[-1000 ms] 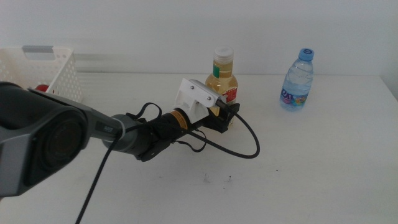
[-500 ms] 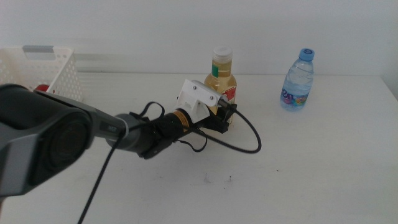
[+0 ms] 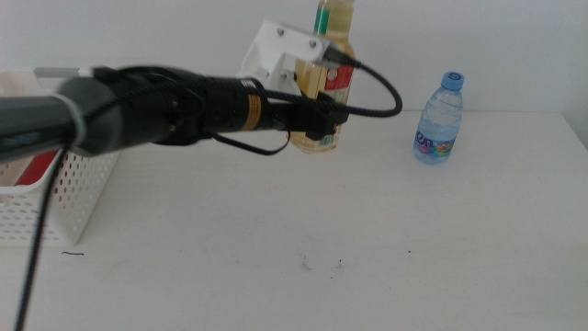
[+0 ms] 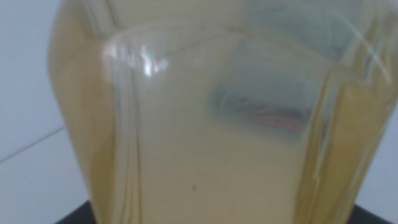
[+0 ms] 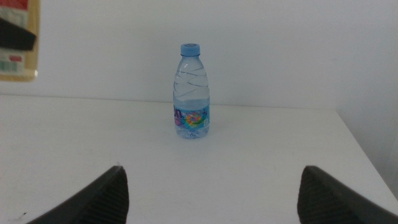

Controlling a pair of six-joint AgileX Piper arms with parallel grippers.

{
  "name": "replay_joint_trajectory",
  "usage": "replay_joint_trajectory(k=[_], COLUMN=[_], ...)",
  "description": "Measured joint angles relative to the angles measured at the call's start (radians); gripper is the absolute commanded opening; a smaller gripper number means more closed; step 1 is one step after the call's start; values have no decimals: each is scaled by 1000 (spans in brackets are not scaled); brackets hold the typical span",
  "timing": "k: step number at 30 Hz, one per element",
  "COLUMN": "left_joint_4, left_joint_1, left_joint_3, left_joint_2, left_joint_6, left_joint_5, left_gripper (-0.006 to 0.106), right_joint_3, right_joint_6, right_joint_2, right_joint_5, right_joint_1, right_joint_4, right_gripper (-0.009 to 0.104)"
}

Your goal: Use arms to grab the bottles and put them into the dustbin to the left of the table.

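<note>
My left gripper (image 3: 317, 118) is shut on the squarish yellow-liquid bottle (image 3: 336, 20) and holds it upright in the air above the back of the table (image 3: 413, 239). In the left wrist view this bottle (image 4: 205, 124) fills the picture. The clear blue-capped water bottle (image 3: 439, 119) stands at the back right, apart from the arm. The right wrist view faces that water bottle (image 5: 191, 93) from a distance, and my right gripper (image 5: 212, 180) is open and well above the table. The white dustbin (image 3: 73, 193) stands at the left, with something red (image 3: 32, 170) inside.
The left arm's dark housing and black cable (image 3: 381, 87) stretch from the left across the bin toward the bottle. The lifted yellow bottle (image 5: 18, 50) also shows in a corner of the right wrist view. Small dark specks (image 3: 322, 265) mark the tabletop.
The left gripper has lifted the yellow bottle off the table, well upward and a little left. The arm now reaches over the dustbin. The water bottle has not moved.
</note>
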Motion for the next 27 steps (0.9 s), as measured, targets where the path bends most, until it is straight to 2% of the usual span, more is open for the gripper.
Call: replay_joint_trajectory(k=[4, 6, 8, 9, 11, 14, 17, 20, 22, 24, 25, 27], left_joint_4=[151, 184, 153, 92, -97, -507, -855, -1306, -1617, -1809, -1863, -1914], left_joint_1=[0, 10, 16, 17, 19, -10, -22, 26, 104, 185, 223, 293], left_joint_3=[0, 0, 12, 26, 66, 120, 114, 35, -46, -109, -145, -215], left_joint_2=[-64, -87, -113, -128, -160, -219, -273, -297, -299, -299, -299, -299], left_joint_6=[-163, -207, -200, -156, 10, 397, 794, 1255, 1590, 1775, 1831, 1889], left_joint_5=[-28, -58, -73, -71, -25, 159, 415, 727, 926, 1068, 1133, 1226], left_gripper=[-2, -2, -2, -2, -2, -2, -2, -2, -2, -2, -2, -2], right_joint_3=[0, 0, 0, 0, 0, 0, 0, 0, 0, 0, 0, 0], right_joint_6=[0, 0, 0, 0, 0, 0, 0, 0, 0, 0, 0, 0], right_joint_2=[0, 0, 0, 0, 0, 0, 0, 0, 0, 0, 0, 0], right_joint_5=[0, 0, 0, 0, 0, 0, 0, 0, 0, 0, 0, 0], right_joint_1=[0, 0, 0, 0, 0, 0, 0, 0, 0, 0, 0, 0], right_joint_4=[0, 0, 0, 0, 0, 0, 0, 0, 0, 0, 0, 0], right_gripper=[81, 81, 81, 81, 81, 81, 81, 81, 81, 81, 81, 81])
